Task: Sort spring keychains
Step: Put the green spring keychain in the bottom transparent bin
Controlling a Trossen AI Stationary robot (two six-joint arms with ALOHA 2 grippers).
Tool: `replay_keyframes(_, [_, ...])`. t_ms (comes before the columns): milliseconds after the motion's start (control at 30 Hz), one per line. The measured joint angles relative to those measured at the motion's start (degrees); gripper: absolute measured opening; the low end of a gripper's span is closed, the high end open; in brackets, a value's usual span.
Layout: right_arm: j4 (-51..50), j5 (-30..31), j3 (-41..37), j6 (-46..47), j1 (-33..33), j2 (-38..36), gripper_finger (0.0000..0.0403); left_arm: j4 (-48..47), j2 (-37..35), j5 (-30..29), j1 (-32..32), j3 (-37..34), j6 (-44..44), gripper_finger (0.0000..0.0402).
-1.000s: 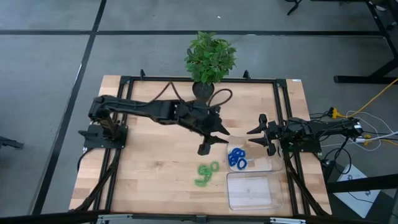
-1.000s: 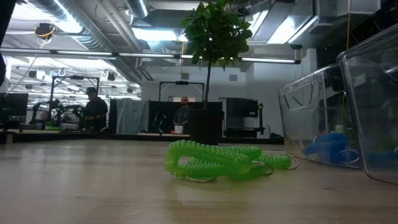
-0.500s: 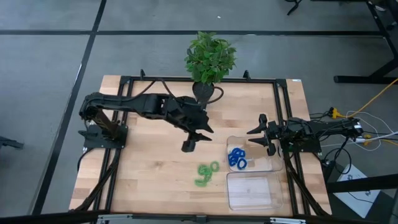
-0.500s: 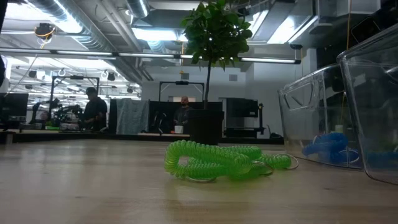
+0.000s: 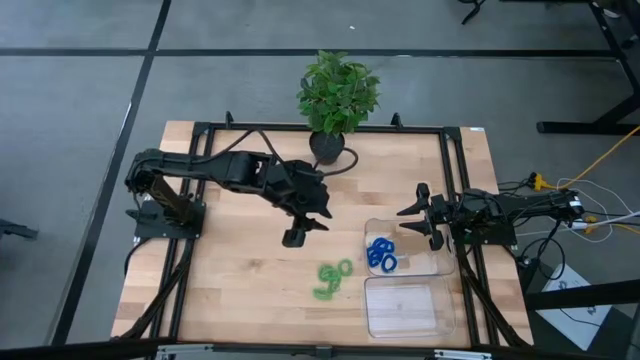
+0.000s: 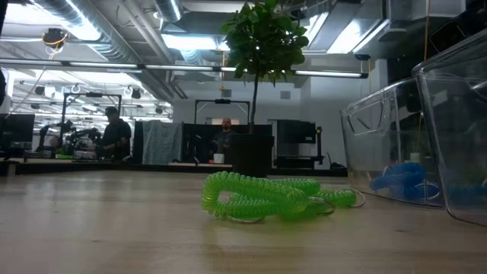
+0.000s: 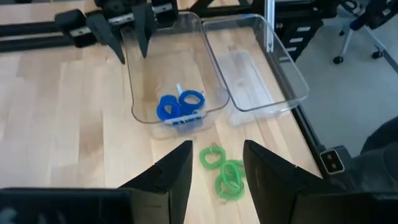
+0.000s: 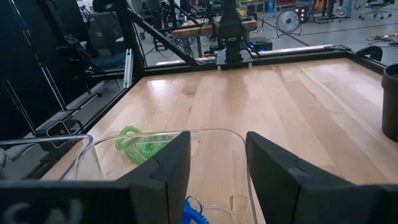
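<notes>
A clump of bright green spring keychains [image 5: 333, 278] lies on the wood table, seen close up in the low view [image 6: 266, 196] and past my left fingers [image 7: 224, 171]. Blue spring keychains [image 5: 381, 254] lie on the floor of a clear tray [image 5: 425, 262], also visible in the left wrist view [image 7: 180, 107]. My left gripper [image 5: 300, 232] hovers open over the table, to the left of that tray and farther from me than the green clump. My right gripper [image 5: 415, 214] waits open over the tray's far right part; its own view [image 8: 216, 155] looks across the tray toward the green coils [image 8: 140, 144].
A second clear tray [image 5: 404, 306] with nothing in it sits just nearer than the first. A potted plant [image 5: 338, 92] stands at the table's far edge. Black frame rails run along the table's sides. Bare wood lies left of the green clump.
My left gripper has drawn back from beside the blue keychains' tray toward the table's left, slowing over the last half second. The keychains, the trays and my right arm have stayed where they were.
</notes>
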Motion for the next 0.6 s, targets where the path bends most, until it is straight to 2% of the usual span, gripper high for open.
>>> replay_keyframes(333, [0.0,0.0,0.0,0.0,0.0,0.0,0.0154,-8.1,0.0,-0.1,-2.2,0.0,0.0,0.0139])
replay_keyframes(467, [0.0,0.0,0.0,0.0,0.0,0.0,0.0154,-9.1,0.0,-1.2,-3.6,-2.9,0.0,0.0139])
replay_keyframes(600, [0.0,0.0,0.0,0.0,0.0,0.0,0.0154,-7.9,0.0,-4.8,-5.2,-7.4,0.0,0.0139])
